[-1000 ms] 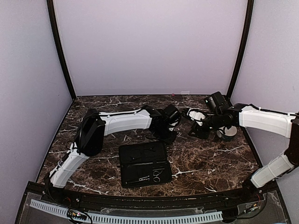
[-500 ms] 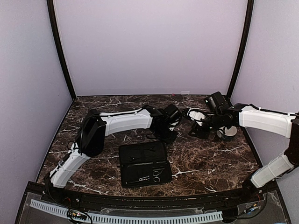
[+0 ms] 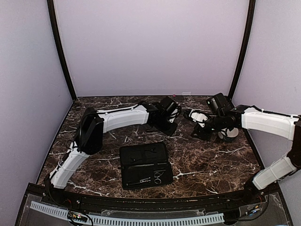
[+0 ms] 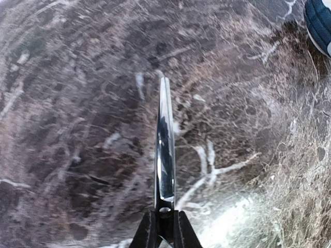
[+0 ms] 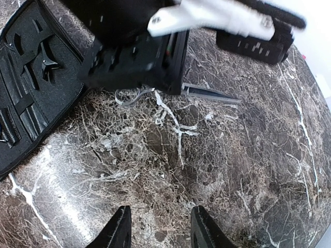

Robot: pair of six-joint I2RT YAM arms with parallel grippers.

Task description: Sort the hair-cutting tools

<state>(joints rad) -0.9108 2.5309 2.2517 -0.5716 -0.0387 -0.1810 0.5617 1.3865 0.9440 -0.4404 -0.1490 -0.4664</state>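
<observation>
Pinching a pair of silver scissors (image 4: 164, 150) at the pivot screw, the left gripper (image 4: 165, 230) is clamped tight, its black fingers pressed on either side of the metal. The slim, mirror-bright blades lie closed together and taper to a point out in front of it, over the dark brown marble table (image 5: 217, 170) with its white veins; whether they touch the stone I cannot tell. In the right wrist view, thin ring handles stick out from under the left gripper's boxy black body. Nearer the robot lies the flat black fabric case (image 3: 141, 160), spread open, with dark clip-like pieces (image 5: 45, 63) tucked into one half and a second pair of scissors (image 3: 156, 177) in the half nearest the arms' bases. The right gripper (image 5: 160, 227) hangs near the left one, fingers parted with only marble between them. A dark blue, round-sided thing with pale round faces sits just beside it, partly hidden by the right arm.
</observation>
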